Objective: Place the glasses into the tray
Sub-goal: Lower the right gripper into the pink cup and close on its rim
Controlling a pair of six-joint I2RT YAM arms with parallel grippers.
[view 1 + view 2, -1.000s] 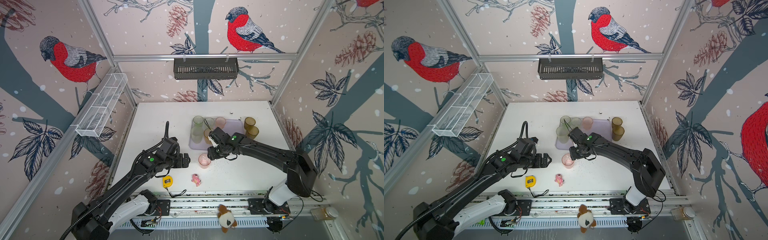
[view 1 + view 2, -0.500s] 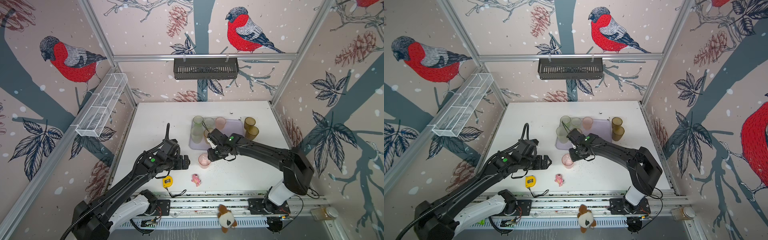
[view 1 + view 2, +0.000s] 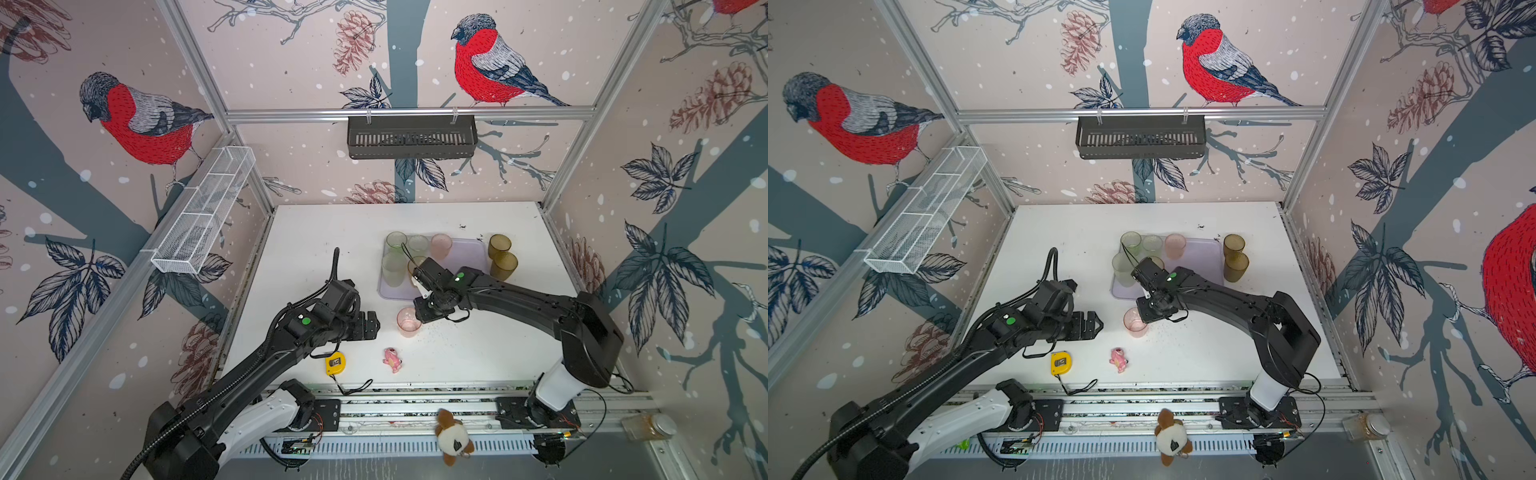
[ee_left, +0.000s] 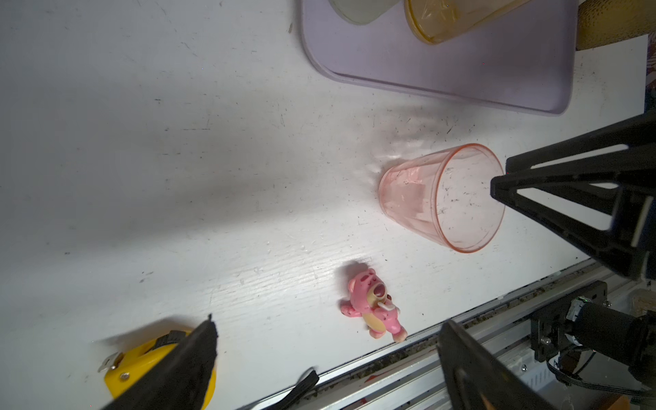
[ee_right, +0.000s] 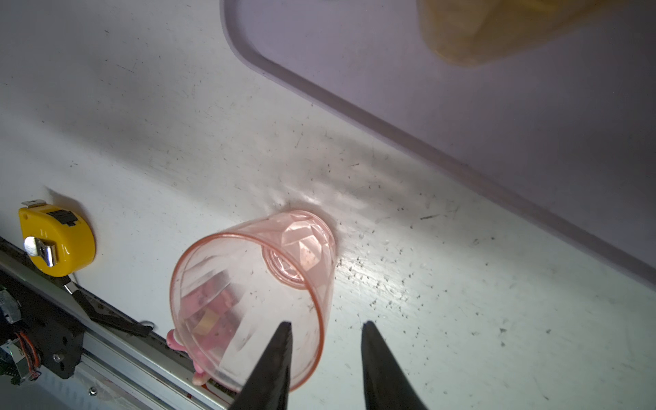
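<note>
A pink glass [image 3: 408,322] [image 3: 1135,322] stands upright on the white table in front of the lavender tray [image 3: 465,257] [image 3: 1204,257]. My right gripper [image 5: 324,323] straddles its rim [image 5: 319,319]: one finger is inside the pink glass [image 5: 255,284], the other outside, with a gap still showing. Several glasses stand in the tray, among them a green one [image 3: 395,241] and a pink one [image 3: 440,246]. Two dark brown glasses [image 3: 500,255] stand on the table by the tray's right edge. My left gripper [image 3: 376,326] [image 4: 328,321] hangs open and empty left of the pink glass [image 4: 443,198].
A yellow tape measure [image 3: 335,363] and a small pink bear toy [image 3: 392,359] lie near the table's front edge. A plush toy [image 3: 453,436] sits on the front rail. A black slotted basket [image 3: 411,137] and a white wire basket [image 3: 203,212] hang on the walls.
My right gripper has come down over the pink glass's rim and its jaws have narrowed. My left arm has barely shifted.
</note>
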